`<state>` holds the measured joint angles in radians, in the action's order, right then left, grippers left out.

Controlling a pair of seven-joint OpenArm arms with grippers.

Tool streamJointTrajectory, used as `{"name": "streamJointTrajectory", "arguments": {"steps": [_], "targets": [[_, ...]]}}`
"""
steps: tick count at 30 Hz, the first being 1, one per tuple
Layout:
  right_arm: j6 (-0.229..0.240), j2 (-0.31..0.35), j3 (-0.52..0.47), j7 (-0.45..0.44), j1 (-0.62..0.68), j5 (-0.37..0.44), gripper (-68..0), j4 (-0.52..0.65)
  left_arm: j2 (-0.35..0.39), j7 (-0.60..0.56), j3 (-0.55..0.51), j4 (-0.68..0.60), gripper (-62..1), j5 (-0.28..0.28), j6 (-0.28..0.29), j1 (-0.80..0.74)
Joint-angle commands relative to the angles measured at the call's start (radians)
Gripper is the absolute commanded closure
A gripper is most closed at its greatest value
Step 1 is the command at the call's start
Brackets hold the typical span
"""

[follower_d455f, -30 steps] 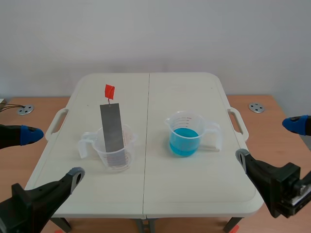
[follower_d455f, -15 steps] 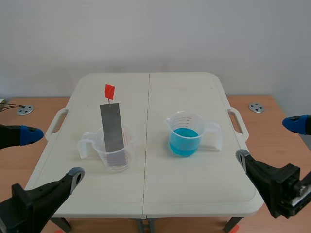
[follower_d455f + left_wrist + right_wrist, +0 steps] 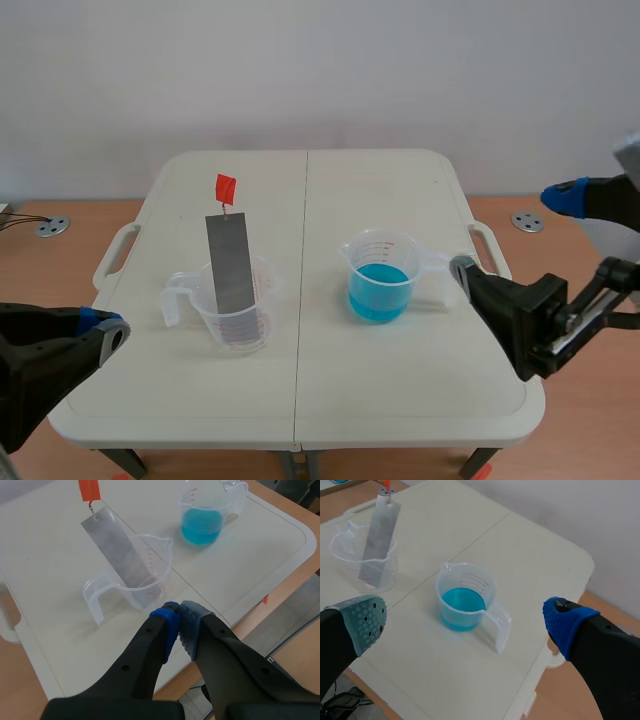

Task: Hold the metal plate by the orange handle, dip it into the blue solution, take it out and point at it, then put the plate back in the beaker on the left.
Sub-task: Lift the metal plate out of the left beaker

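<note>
A grey metal plate [image 3: 231,265] leans upright in the clear beaker [image 3: 240,318] on the table's left half, with its orange handle [image 3: 225,187] sticking up at the top. On the right half stands a second clear beaker [image 3: 380,280] holding blue solution. My left gripper [image 3: 103,325] hovers well above the table's near left edge, shut on nothing; in the left wrist view its gripper [image 3: 179,617] has both pads together just short of the plate's beaker [image 3: 145,582]. My right gripper [image 3: 513,233] is open beside the blue beaker's handle, and the right wrist view looks down on that beaker [image 3: 464,601] between the fingers.
The white folding table [image 3: 400,380] has moulded carry handles at both sides. Its seam runs down the middle between the two beakers. Round metal fittings [image 3: 527,221] lie on the wooden surface at either side of the table.
My left gripper has shut and now sits at the near left edge. My right arm has risen and swung inward toward the blue beaker, staying open. Plate and beakers have not moved.
</note>
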<state>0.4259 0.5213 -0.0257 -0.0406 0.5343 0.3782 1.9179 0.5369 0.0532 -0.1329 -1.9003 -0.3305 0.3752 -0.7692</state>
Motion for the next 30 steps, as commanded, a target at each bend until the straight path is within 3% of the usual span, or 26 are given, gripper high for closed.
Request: {"name": "streamJointTrajectory", "arguments": {"steps": [1, 11, 23, 30], "targets": [[-0.007, -0.018, 0.009, 0.007, -0.045, -0.013, -65.5, 0.008, -0.005, -0.027, -0.031, -0.010, -1.5, -0.009, 0.002, -0.054], [-0.006, -0.125, 0.154, 0.140, -0.269, -0.096, -65.5, -0.069, -0.030, -0.130, -0.171, -0.010, -1.5, -0.008, 0.002, -0.294], [0.023, -0.261, 0.314, 0.147, -0.525, -0.163, -65.4, -0.325, -0.063, -0.166, -0.223, -0.010, -1.5, 0.013, 0.002, -0.428], [0.074, -0.347, 0.393, 0.147, -0.677, -0.178, -65.4, -0.508, -0.063, -0.167, -0.223, -0.010, -1.5, 0.013, 0.002, -0.427]]}}
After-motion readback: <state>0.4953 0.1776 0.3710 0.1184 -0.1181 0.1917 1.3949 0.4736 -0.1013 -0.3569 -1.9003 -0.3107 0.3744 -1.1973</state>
